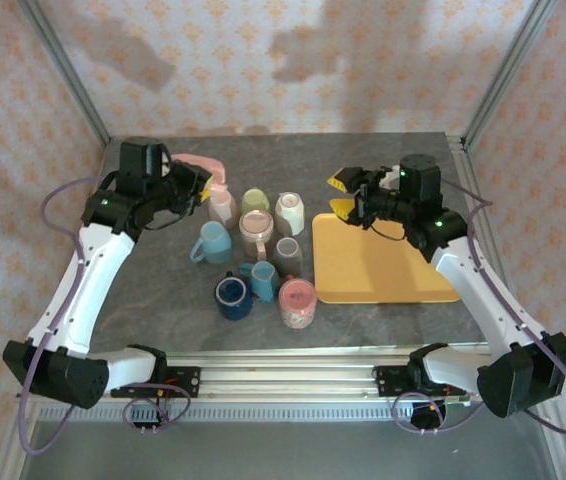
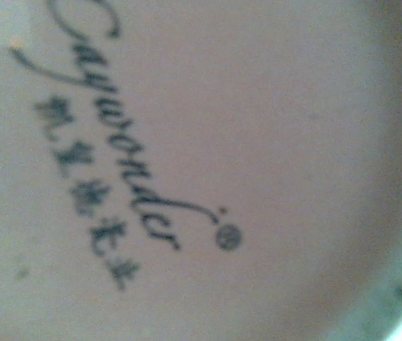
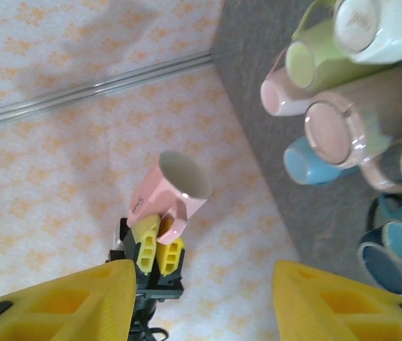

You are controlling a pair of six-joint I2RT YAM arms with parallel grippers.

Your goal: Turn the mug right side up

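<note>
Table (image 1: 163,310) edges: far edge sits right behind both grippers, frame posts (image 1: 68,75) at the far corners, rail (image 1: 293,372) along the near edge. Open room: bare slab front-left of the group (image 1: 256,230) of mugs.

The mug (image 3: 162,192) hangs there, off the table, near the far edge and behind the group's back row. L gripper (image 3: 158,250) is clamped tight on its handle, fingers (image 3: 146,245) pinching the loop. Mug is on its side: mouth faces the R wrist cam, base w/ maker's script right up against the L wrist cam.

R gripper (image 1: 343,195) hovers over the far-left corner of the tray (image 1: 393,275), jaws abt half apart, nothing between them.

In the way: the group stands centre-left, btwn the arms, mugs packed close or touching. Back-row ones are just below and beside the L gripper. Front pink mug (image 1: 298,302) is just beside the tray's left edge.

Containers: front blue mug (image 1: 231,297) and that pink one stand mouth-down; can't tell what's inside. Tray lies flat, right of the group.
</note>
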